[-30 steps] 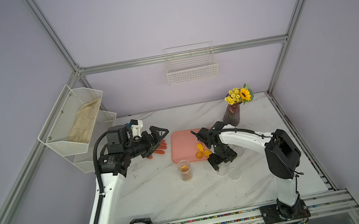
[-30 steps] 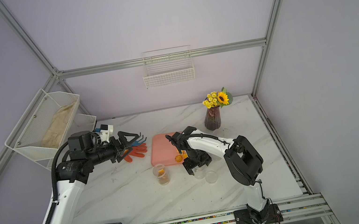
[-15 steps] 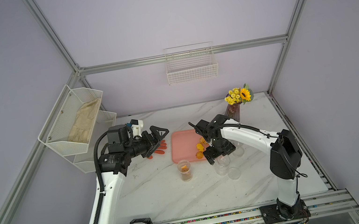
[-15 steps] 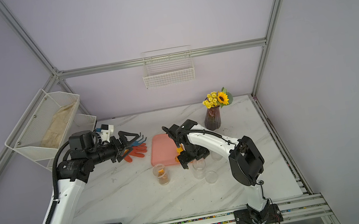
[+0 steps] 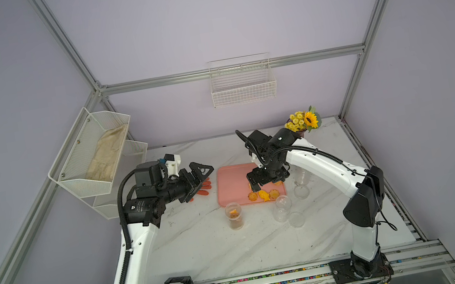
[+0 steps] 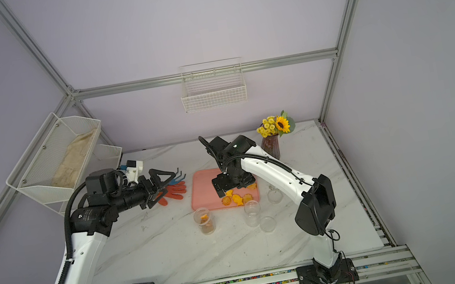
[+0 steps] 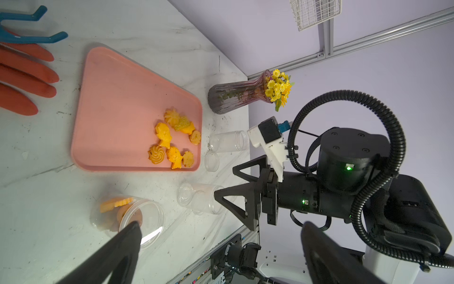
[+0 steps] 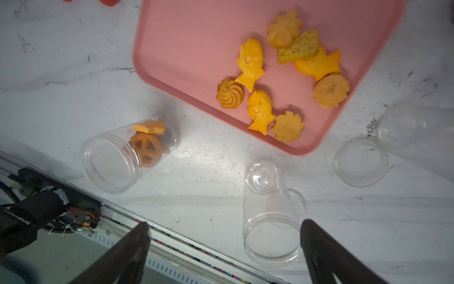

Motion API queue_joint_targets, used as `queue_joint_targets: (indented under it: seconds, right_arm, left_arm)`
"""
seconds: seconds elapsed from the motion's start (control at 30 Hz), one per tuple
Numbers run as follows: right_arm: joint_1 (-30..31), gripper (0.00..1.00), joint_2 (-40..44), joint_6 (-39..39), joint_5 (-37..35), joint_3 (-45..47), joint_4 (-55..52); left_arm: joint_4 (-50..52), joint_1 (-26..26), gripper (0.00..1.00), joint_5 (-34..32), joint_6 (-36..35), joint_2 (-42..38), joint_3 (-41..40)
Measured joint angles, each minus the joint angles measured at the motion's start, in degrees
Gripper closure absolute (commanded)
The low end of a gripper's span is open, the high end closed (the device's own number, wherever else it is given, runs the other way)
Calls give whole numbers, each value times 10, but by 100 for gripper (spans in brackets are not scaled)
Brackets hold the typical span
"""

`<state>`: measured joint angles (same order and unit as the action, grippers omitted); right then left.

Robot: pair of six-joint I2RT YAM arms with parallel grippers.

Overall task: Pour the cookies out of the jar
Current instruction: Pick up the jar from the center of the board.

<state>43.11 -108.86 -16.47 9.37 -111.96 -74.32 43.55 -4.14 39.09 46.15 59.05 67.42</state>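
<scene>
Cookies [image 8: 250, 62]: eight lie loose on the tray [image 5: 229, 180], bunched at its 5 o'clock corner (12 = back wall, top views). A few more sit in the jar [image 5: 235, 218], which stands upright & lidless on the table [image 5: 206, 246] just off the tray's 7 o'clock corner. R gripper [image 8: 224, 227] hangs above the tray's right half, jaws wide, nothing btwn them. L gripper [image 7: 219, 226] is at the tray's 9 o'clock, over an orange glove [image 6: 175, 190], jaws also wide & empty. An empty jar [image 5: 282, 208] stands at the tray's 5 o'clock w/ a lid [image 5: 296, 219] just beside it. A 2nd empty jar [image 7: 228, 141] stands at 3 o'clock, a vase [image 6: 270, 146] at 1 o'clock.
</scene>
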Motion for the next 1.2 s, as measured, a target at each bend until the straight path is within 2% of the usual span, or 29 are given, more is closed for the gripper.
queue_joint_targets:
  seconds: [0.23,0.43,0.63,0.77,1.0,1.2]
  right_arm:
    - [19,3,-27,-13,40,-7,18]
    - [78,3,-81,-42,48,-69,18]
    - [137,3,-149,-58,15,-150,-9]
    - [154,3,-162,-72,-18,-151,-22]
    - [162,3,-166,-95,-47,-130,-22]
    - [174,3,-189,-106,-60,-156,-25]
  left_arm:
    - [50,0,0,-18,7,-81,-25]
    - [79,0,0,-31,8,-117,-25]
    - [99,1,0,-50,22,-179,-27]
    - [116,3,0,-51,28,-215,-27]
    - [133,3,0,-46,25,-215,-27]
    - [142,3,0,-39,23,-221,-33]
